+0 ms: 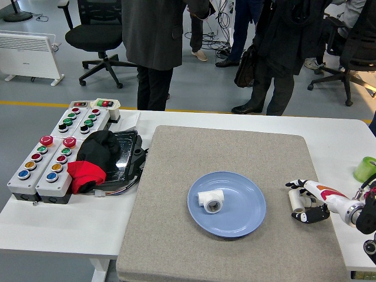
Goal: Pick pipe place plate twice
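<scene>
A blue plate (247,218) lies on the grey mat (229,153) near the middle of the table. A white T-shaped pipe fitting (211,201) lies in the plate, left of its centre. A second white pipe piece (294,200) lies on the mat to the right of the plate. My right hand (305,201) reaches in from the right edge, with its fingers curled around this pipe piece, which rests on the mat. My left arm is out of view.
Four grey button boxes (44,161) and a black tray with a black and red cloth (94,158) stand at the left. A green cup (365,169) stands at the right edge. People stand beyond the table's far side.
</scene>
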`<state>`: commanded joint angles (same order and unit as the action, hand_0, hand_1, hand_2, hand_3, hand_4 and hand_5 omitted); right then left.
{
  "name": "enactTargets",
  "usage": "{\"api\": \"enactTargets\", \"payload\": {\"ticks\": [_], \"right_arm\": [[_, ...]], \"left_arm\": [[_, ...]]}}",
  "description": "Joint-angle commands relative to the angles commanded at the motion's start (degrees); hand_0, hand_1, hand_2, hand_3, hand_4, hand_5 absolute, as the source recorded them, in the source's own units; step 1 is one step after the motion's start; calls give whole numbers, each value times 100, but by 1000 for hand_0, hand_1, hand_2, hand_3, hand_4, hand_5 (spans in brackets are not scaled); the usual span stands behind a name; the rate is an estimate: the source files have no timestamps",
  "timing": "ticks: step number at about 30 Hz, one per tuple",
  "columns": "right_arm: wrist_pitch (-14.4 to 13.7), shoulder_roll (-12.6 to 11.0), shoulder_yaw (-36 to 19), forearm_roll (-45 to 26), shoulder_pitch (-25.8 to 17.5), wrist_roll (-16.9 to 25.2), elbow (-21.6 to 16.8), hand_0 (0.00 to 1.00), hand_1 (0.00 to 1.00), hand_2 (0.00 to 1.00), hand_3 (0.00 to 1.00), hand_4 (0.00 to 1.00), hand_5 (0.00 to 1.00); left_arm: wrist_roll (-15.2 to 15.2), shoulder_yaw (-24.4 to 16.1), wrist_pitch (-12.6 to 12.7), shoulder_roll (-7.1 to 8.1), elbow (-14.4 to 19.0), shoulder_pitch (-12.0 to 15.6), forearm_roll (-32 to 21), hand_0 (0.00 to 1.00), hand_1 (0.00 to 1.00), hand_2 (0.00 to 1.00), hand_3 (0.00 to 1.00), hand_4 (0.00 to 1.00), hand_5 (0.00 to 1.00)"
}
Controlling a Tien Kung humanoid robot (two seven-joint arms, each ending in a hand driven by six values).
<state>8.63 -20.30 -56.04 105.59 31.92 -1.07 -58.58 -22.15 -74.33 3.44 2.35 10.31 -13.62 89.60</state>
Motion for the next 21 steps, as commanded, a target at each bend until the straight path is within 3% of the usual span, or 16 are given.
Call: {"api": "enactTargets", "payload": {"ticks": [1,2,7,8,21], "right_arm": [[-15,2,5,3,0,3,6,669,704,750,831,767,377],[-29,4,10,9,0,5,13,521,612,650,774,731,338],[-40,12,47,48,-10,-4,67,521,612,650,774,731,338],[-43,14,56,49,-11,1,76,454,569,622,761,721,332],[-210,-7,23,-37,-11,62,32,383,502,582,735,693,316]], "left_arm": [[0,-1,-1,0,0,2,2,724,750,701,647,402,998],[0,-1,-2,-1,0,4,4,724,749,701,647,403,998],[-1,-5,-4,-4,2,22,18,724,749,701,647,403,998],[-1,-6,-4,-6,3,24,22,724,749,700,647,404,998],[19,25,-1,-3,0,-2,-21,723,747,700,647,404,998]]}}
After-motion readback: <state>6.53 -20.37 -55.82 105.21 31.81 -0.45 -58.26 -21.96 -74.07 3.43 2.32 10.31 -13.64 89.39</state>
